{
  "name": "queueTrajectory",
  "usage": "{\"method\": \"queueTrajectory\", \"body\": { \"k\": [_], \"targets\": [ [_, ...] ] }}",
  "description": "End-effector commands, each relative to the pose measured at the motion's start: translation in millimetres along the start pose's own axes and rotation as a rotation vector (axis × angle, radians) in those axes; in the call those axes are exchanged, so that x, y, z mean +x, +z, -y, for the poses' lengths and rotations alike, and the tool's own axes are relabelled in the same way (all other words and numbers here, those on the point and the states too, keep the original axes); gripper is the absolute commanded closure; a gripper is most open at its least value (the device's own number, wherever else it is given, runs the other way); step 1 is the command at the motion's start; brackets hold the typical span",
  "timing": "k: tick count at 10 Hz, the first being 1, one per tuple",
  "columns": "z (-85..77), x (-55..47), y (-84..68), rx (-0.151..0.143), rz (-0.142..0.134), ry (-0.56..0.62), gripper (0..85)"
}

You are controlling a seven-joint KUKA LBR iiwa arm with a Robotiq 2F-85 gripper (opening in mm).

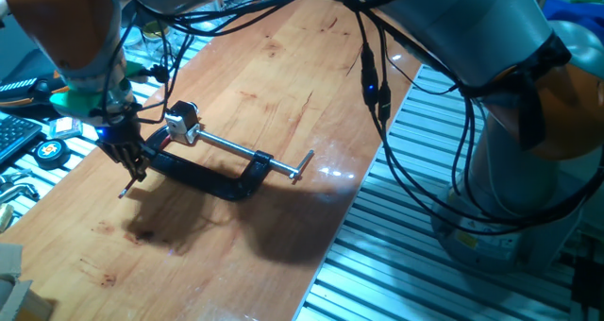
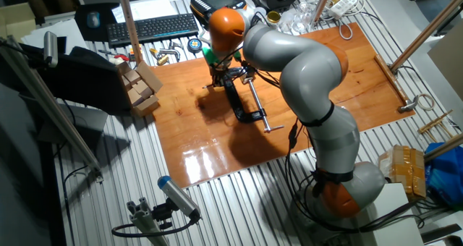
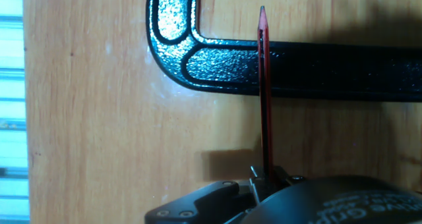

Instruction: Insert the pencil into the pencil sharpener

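Hand view: dark two-finger gripper [image 3: 267, 178] at near edge of pic, fingers pressed together on thin red pencil [image 3: 265, 99]; pencil runs straight away from cam, dark tip at far end.
Pencil pos: held in the gripper, off the board; its tip reads over the far side of black textured C-clamp [image 3: 277, 62], whose bar lies crosswise. Contact w/ clamp: can't tell from this view.
One fixed view: gripper [image 1: 130, 160] at left of wooden tabletop [image 1: 283, 85], pencil's blunt end toward near-left, tip pointing the other way, over the clamp.
Clamp: black C-clamp [image 1: 203, 175] lies flat just right of gripper, its silver screw rod [image 1: 250, 151] running right to a small T-handle.
Sharpener: small silver-white block w/ black top [image 1: 182, 119] at far-left end of the rod, near the gripper but a bit farther back; looks pinned in the clamp. Entry hole not visible.
Other fixed view: grey-and-orange arm [image 2: 289, 65] bends over the board; gripper region too small for detail.
Progress: pick-up done, pencil firmly held. Left: bring tip toward sharpener, line up w/ hole, push in. Judged early-to-mid; tip now points toward the block's side, but lining up needed first.
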State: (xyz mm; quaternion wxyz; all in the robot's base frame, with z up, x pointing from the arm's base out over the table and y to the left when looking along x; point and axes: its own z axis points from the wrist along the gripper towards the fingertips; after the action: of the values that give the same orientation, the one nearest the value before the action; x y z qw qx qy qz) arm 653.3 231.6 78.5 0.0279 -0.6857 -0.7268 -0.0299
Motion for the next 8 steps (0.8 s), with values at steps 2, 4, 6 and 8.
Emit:
{"method": "queueTrajectory", "body": {
  "k": [2, 4, 6, 8],
  "targets": [
    [-2.3, 1.3, -1.9, -0.009, 0.004, 0.005, 85.0],
    [-5.4, 1.9, -2.3, -0.013, 0.001, 0.015, 85.0],
    [-8.4, 1.1, -2.5, -0.015, 0.007, 0.015, 85.0],
    [-11.1, 1.1, -2.5, -0.016, 0.003, 0.019, 85.0]
  ]
}}
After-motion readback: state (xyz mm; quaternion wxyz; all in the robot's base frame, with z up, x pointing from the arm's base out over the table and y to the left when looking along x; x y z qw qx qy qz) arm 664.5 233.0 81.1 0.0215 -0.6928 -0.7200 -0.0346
